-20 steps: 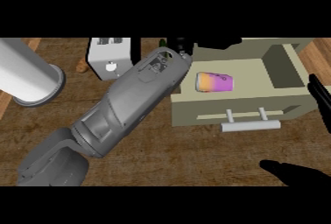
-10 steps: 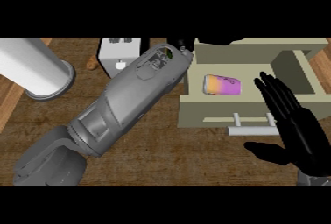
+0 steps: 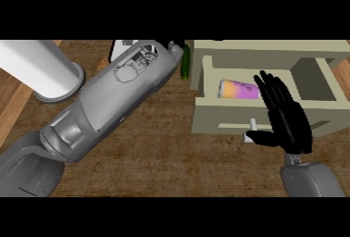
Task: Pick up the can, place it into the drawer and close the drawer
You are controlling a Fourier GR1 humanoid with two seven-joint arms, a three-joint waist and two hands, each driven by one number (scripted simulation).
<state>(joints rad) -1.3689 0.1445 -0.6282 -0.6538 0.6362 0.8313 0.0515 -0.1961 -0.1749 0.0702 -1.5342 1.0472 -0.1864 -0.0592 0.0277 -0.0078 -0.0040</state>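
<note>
Lying on its side inside the open drawer (image 3: 321,121), the can (image 3: 239,89) looks already placed; judging by that, only closing remains. Straight-fingered and holding nothing, the right hand (image 3: 287,121) sits over the drawer front, thumb by the handle (image 3: 252,125). Its hand unseen, the left forearm (image 3: 109,102) crosses the wooden counter (image 3: 171,162) beside a white cylinder (image 3: 34,65).

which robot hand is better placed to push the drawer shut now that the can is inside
The right robot hand. It is open, fingers straight, right at the drawer front, thumb by the handle. The can lies inside. The left forearm reaches past the drawer's left side, its hand hidden, so likely worse placed.
</note>
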